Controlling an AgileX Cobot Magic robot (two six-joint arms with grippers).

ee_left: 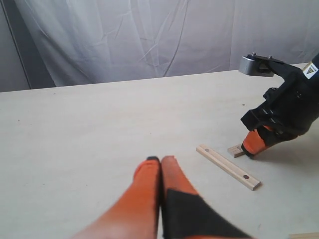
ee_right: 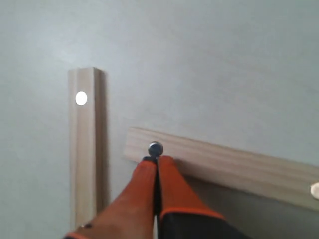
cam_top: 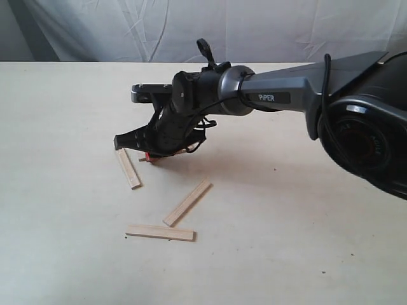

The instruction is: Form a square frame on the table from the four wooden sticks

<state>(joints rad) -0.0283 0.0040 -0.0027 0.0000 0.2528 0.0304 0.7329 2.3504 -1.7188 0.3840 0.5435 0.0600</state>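
Four wooden sticks lie apart on the table (cam_top: 299, 248), not forming a square. One dotted stick (cam_top: 128, 168) (ee_left: 228, 167) (ee_right: 84, 149) lies at the left. Beside it, a second stick (ee_right: 224, 167) (ee_left: 236, 150) is mostly hidden under my right gripper (cam_top: 151, 156) (ee_left: 251, 146) (ee_right: 157, 159). That gripper is shut, and its orange tips touch this stick beside a metal dot near its end. Two more sticks (cam_top: 187, 202) (cam_top: 159, 232) lie nearer the front, almost touching. My left gripper (ee_left: 160, 160) is shut on nothing, above bare table to the left of the dotted stick.
The right arm (cam_top: 280, 98) stretches from the right across the middle of the table, above the surface. A white cloth backdrop (cam_top: 210, 28) hangs behind the table's far edge. A corner of another stick (ee_left: 306, 235) shows at the edge of the left wrist view.
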